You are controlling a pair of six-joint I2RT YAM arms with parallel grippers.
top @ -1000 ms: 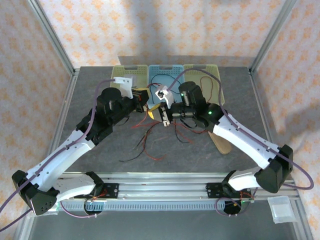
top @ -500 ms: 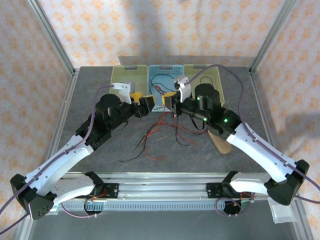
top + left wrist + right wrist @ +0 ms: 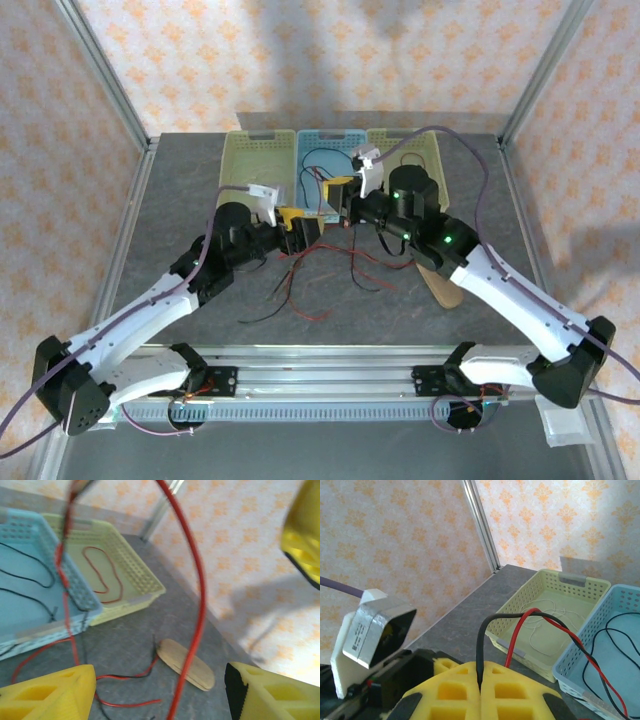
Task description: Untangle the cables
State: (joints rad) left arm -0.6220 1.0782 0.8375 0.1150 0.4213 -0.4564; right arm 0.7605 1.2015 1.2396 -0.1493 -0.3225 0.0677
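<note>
right gripper [image 3: 480,680] pinched thin floppy red and black wire cables [image 3: 480,642] at lower centre, left gripper [image 3: 160,692] spread; limp, light, probably best pinched near a crossing.

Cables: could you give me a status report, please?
Left end effector open, red cable between its fingers. Right end effector shut on black cable. Other cables tangled on table, wooden paddle alongside.

Thin cables [image 3: 479,645] in tight right pincer [image 3: 480,674]
</note>
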